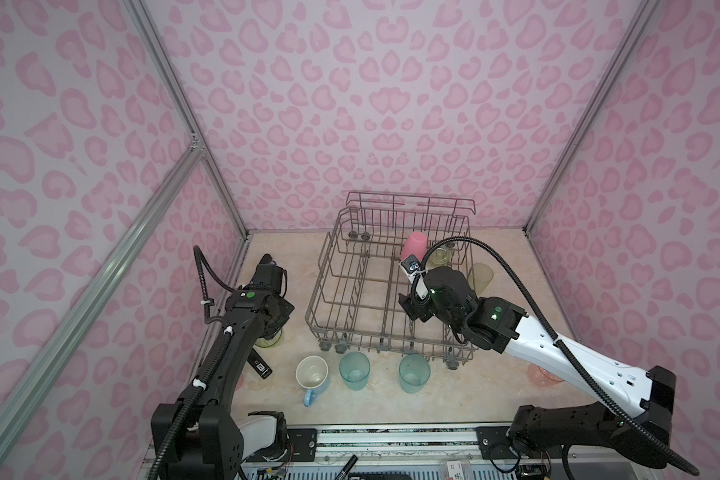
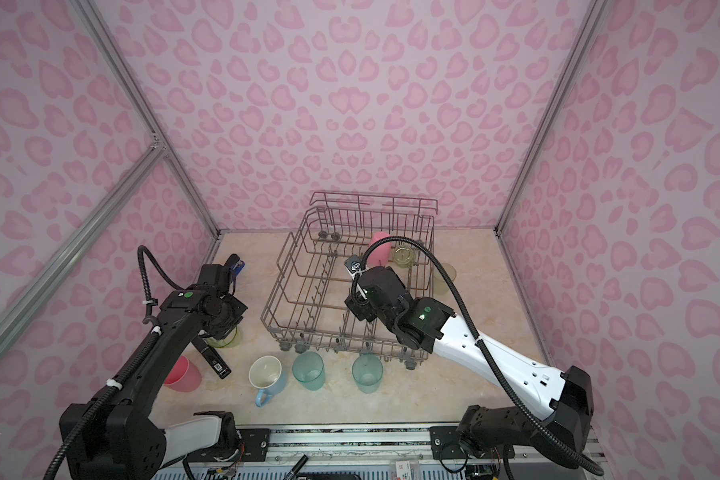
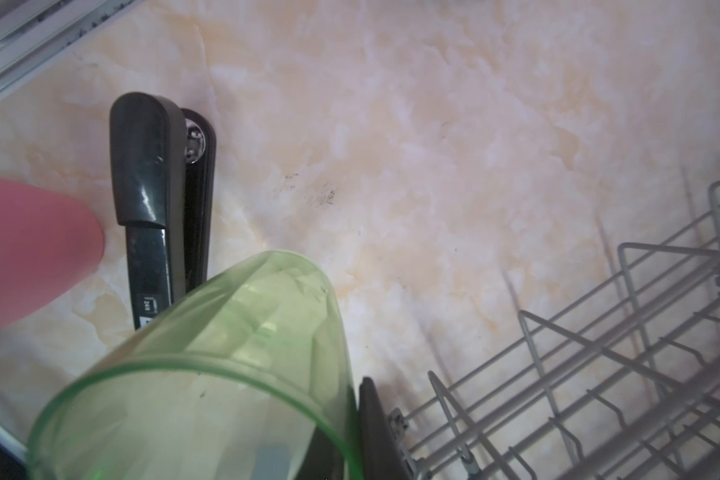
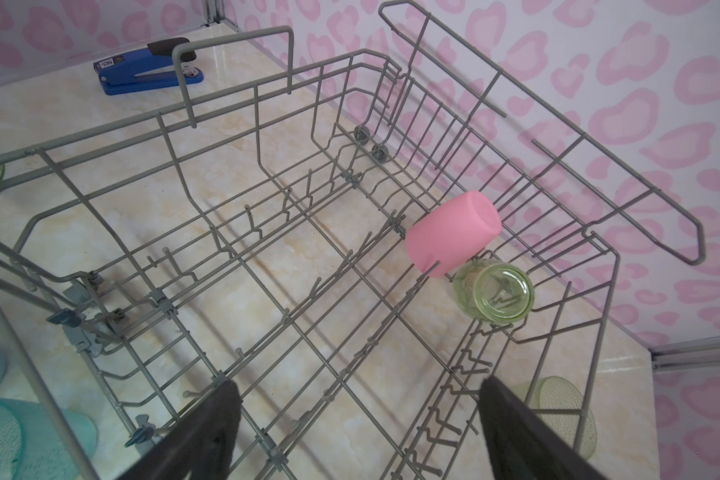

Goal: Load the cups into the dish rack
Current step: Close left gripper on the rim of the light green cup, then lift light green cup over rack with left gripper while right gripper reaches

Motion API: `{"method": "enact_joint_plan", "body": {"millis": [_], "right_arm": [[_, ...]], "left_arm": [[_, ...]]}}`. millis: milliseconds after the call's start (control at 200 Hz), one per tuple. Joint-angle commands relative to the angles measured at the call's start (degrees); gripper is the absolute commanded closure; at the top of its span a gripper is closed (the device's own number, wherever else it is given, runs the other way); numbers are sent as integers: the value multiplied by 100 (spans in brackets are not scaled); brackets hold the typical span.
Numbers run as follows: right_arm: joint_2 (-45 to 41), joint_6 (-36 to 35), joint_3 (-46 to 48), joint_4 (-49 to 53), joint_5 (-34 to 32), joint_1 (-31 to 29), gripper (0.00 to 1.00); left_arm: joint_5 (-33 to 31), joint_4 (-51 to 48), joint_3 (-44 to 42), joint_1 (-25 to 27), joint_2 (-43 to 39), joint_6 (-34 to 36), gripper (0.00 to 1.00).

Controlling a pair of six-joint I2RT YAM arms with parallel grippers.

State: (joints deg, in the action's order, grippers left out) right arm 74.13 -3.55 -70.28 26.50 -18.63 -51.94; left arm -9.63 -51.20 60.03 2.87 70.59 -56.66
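The grey wire dish rack point(image 1: 329, 266) stands mid-table. Inside it, at the far right, an opaque pink cup point(image 1: 413, 247) and a yellow-green cup point(image 4: 493, 291) rest upside down. My left gripper point(image 3: 350, 415) is shut on the wall of a yellow-green tumbler point(image 3: 208, 374), left of the rack and mostly hidden under the wrist in both top views. My right gripper point(image 4: 360, 399) hangs open and empty over the rack's near right part. On the table in front stand a light-blue mug point(image 1: 312, 376) and two teal tumblers point(image 1: 354, 370) point(image 1: 413, 372).
A black stapler point(image 1: 260, 365) lies by the left arm, next to a salmon tumbler point(image 2: 181, 374). A blue stapler point(image 4: 150, 70) sits at the far left. Another yellow-green tumbler point(image 1: 481, 278) stands right of the rack, and a salmon one point(image 1: 541, 376) shows under the right arm.
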Motion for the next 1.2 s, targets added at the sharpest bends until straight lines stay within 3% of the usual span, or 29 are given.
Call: {"method": "enact_joint_plan", "body": {"millis": [0,500,755,880,1195], "right_arm": [[-12,89,-48,82,-53,-16,11],[113,318,-260,275,17,-184,10],[421,532,-599,540,-50,-238,10],[568,830,-758,570,-139,-244,9],[1139,2060,-1422,856,-54,-154,8]], "left_arm": [[-68,-118,243,-7,-144,85,97],[1137,222,1175,-15,-516,495,97],[1424,550,1366,-15,-1036,522,97],[1613,962,1378,2,-1273,597,97],[2977,2677,1134,174,-1323,466,97]]}}
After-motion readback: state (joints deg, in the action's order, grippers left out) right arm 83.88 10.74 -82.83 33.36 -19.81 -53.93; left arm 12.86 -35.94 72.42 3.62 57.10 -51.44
